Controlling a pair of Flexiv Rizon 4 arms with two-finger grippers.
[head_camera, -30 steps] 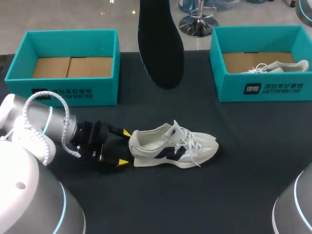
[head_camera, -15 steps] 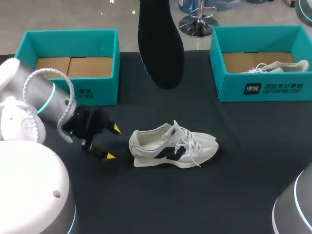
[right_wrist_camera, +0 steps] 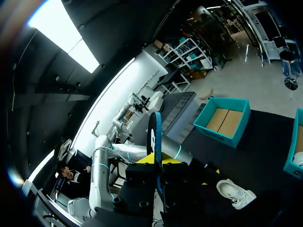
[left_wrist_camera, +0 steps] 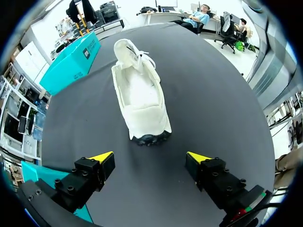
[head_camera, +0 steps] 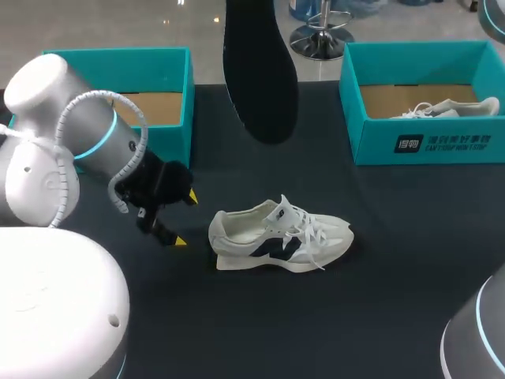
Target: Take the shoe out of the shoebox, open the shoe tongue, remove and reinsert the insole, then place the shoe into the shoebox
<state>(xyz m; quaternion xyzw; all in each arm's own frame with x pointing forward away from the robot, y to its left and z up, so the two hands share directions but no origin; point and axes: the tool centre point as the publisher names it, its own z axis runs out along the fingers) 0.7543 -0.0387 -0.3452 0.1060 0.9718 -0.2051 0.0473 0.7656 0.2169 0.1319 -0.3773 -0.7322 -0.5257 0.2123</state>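
The white shoe stands on its sole on the dark table, toe to the right, its mouth empty. My left gripper is open, a short way left of the heel and apart from it. In the left wrist view the shoe lies straight ahead of the left gripper, heel nearest. The black insole hangs high over the table's back middle. In the right wrist view my right gripper is shut on the insole, seen edge-on, with the shoe far below.
An open teal shoebox stands at the back left, just behind my left arm. A second teal box at the back right holds another white shoe. My right arm's shell fills the near right corner.
My left gripper has drawn back leftward from the shoe's heel, and its arm has lifted and swung toward the left box. The shoe and insole have stayed put.
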